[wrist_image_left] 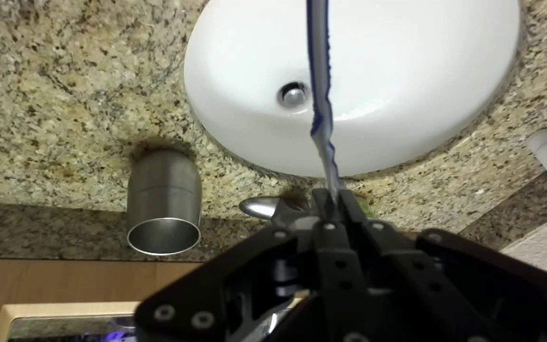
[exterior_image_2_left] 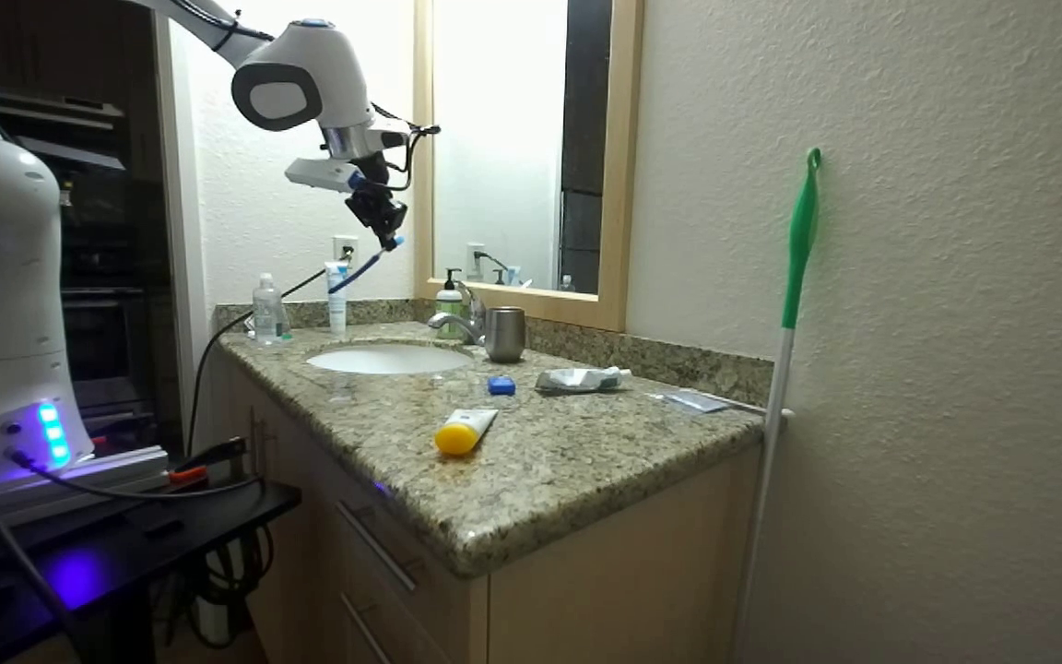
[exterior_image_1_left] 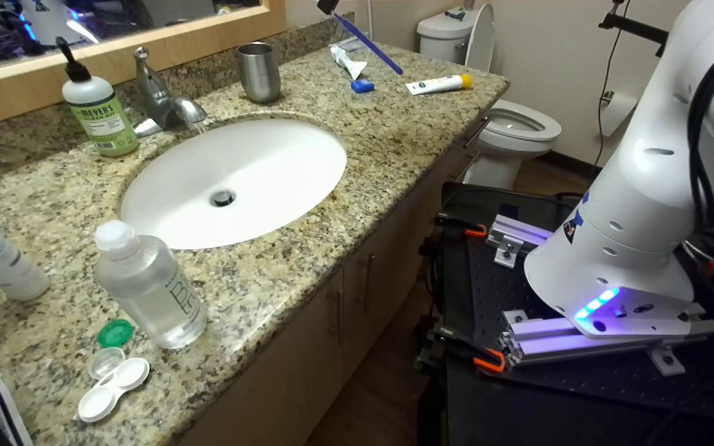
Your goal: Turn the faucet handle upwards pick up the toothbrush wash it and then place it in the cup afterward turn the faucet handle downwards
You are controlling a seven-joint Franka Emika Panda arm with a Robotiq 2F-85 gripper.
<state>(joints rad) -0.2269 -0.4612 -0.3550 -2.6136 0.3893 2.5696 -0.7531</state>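
Gripper (wrist_image_left: 335,197) clamped near one end of the toothbrush (wrist_image_left: 320,66), rest slanting down in both exterior views, crossing the oval white basin (wrist_image_left: 416,61) in wrist view; slim, blue-purple, paler core. Cup (exterior_image_1_left: 260,74): plain grey metal tumbler, upright on speckled stone counter (exterior_image_1_left: 270,266) near chrome faucet (exterior_image_1_left: 158,99), short lever handle (exterior_image_1_left: 141,54) on top

In an exterior view, the white oval sink (exterior_image_1_left: 289,164) is viewed obliquely downward. In an exterior view, the speckled granite tabletop (exterior_image_2_left: 577,461) is faced lengthwise from low. In the wrist view, at lower left, the grey metallic cylindrical cup (wrist_image_left: 164,197), shared by all three, is seen closest, from above.
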